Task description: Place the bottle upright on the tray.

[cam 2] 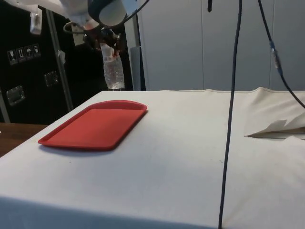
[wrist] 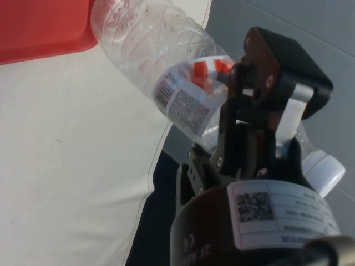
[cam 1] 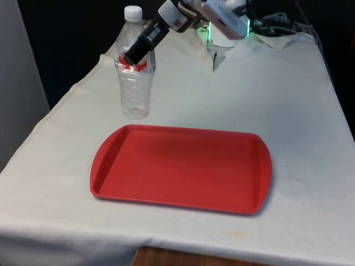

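Observation:
A clear plastic bottle (cam 1: 135,91) with a white cap and a red-and-white label hangs in the air above the white cloth, just behind the red tray's (cam 1: 183,166) far corner on the front view's left. My gripper (cam 1: 132,54) reaches down at a slant and is shut on the bottle at its label, below the cap. In the side view the bottle (cam 2: 113,74) hangs above and past the tray (cam 2: 95,125) with the gripper (cam 2: 106,42) at its top. In the wrist view one black finger (wrist: 265,75) lies across the bottle (wrist: 150,44) at the label; the other finger is hidden behind it. Nothing lies on the tray (wrist: 39,25).
The table's edge (cam 1: 83,83) runs close to the bottle on the front view's left. A raised fold of cloth (cam 1: 217,55) sits at the back. Black cables (cam 2: 232,95) hang in front of the side view. Bare cloth lies to the tray's right.

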### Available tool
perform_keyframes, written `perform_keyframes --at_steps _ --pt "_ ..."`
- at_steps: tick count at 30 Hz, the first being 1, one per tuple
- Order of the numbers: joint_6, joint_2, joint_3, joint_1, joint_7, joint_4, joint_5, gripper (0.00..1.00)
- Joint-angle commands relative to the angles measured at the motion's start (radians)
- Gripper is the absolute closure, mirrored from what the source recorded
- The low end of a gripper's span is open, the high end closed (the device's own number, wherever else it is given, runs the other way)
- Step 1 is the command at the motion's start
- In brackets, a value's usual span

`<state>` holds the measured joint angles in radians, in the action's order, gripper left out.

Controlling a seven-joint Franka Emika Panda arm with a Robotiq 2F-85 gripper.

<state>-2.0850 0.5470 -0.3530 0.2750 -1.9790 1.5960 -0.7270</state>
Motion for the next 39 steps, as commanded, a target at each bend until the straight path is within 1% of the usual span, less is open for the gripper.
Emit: perform_keyframes --at_steps 1,5,6,7,13,14,15,16,17,24,25,26,33,34,35,36,39 --pt "-0.012 0.008 0.004 -0.005 -0.004 -0.006 0.008 0.67" --pt "-0.028 0.026 0.008 -0.012 -0.013 -0.018 0.021 0.67" --pt "-0.014 0.022 0.002 -0.003 -0.014 -0.013 0.007 0.67" --pt "-0.033 0.03 0.008 -0.012 -0.015 -0.02 0.025 0.67" --pt "-0.058 0.06 0.01 -0.018 -0.03 -0.036 0.042 0.67" --pt "-0.061 0.064 0.01 -0.018 -0.032 -0.039 0.044 0.67" --pt "-0.049 0.058 0.003 -0.011 -0.032 -0.032 0.03 0.67" --pt "-0.063 0.069 0.01 -0.018 -0.033 -0.041 0.046 0.67" --pt "-0.066 0.073 0.01 -0.019 -0.035 -0.044 0.048 0.67" --pt "-0.054 0.113 0.015 -0.016 -0.035 -0.08 0.049 0.67" --pt "-0.054 0.114 0.011 -0.011 -0.04 -0.079 0.037 0.67" --pt "-0.053 0.124 0.019 -0.018 -0.029 -0.089 0.051 0.67" --pt "-0.053 0.157 0.03 -0.022 -0.005 -0.119 0.063 0.67" --pt "-0.054 0.161 0.031 -0.021 0.0 -0.123 0.066 0.67" --pt "-0.054 0.159 0.02 -0.013 -0.011 -0.119 0.052 0.67" --pt "-0.054 0.17 0.031 -0.021 0.009 -0.132 0.073 0.67" --pt "-0.055 0.182 0.033 -0.022 0.022 -0.144 0.081 0.67"
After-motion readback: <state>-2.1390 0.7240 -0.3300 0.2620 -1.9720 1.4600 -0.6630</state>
